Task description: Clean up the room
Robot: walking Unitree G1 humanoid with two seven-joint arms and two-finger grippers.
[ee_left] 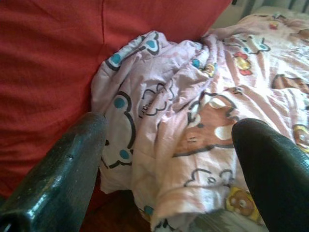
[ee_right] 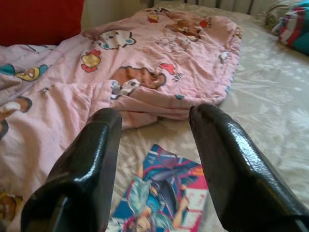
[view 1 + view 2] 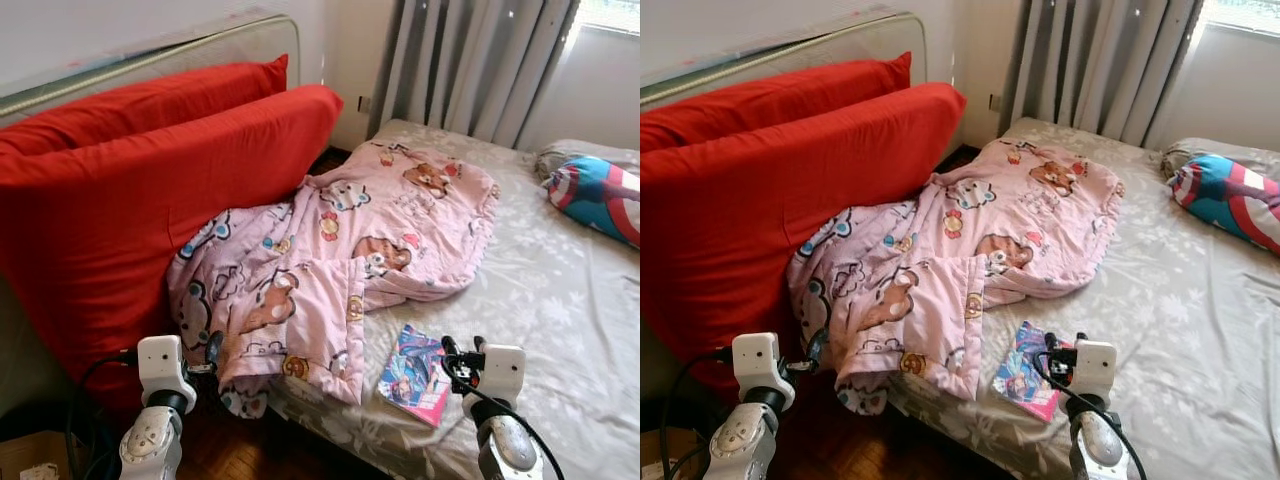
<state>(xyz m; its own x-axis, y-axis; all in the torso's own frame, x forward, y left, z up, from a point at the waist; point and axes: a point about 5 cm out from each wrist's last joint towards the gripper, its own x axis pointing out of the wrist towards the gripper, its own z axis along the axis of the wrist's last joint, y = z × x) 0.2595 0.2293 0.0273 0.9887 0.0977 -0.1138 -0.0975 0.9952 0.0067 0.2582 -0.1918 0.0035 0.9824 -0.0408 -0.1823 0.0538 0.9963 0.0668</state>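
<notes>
While both grippers hover spread and empty, a rumpled bed [image 3: 560,290] is seen.
The blanket [image 3: 340,250] lies mid-frame; the book [image 3: 416,374] sits lower right, near the right gripper [image 2: 154,159]; the left gripper [image 1: 169,164] faces the blanket.

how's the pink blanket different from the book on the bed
The pink blanket is large, rumpled and hangs off the bed's edge by the red cushions; the book is small, flat and lies wholly on the grey sheet. The blanket shows cartoon bears, the book an illustrated figure. Both are colourful.
</notes>
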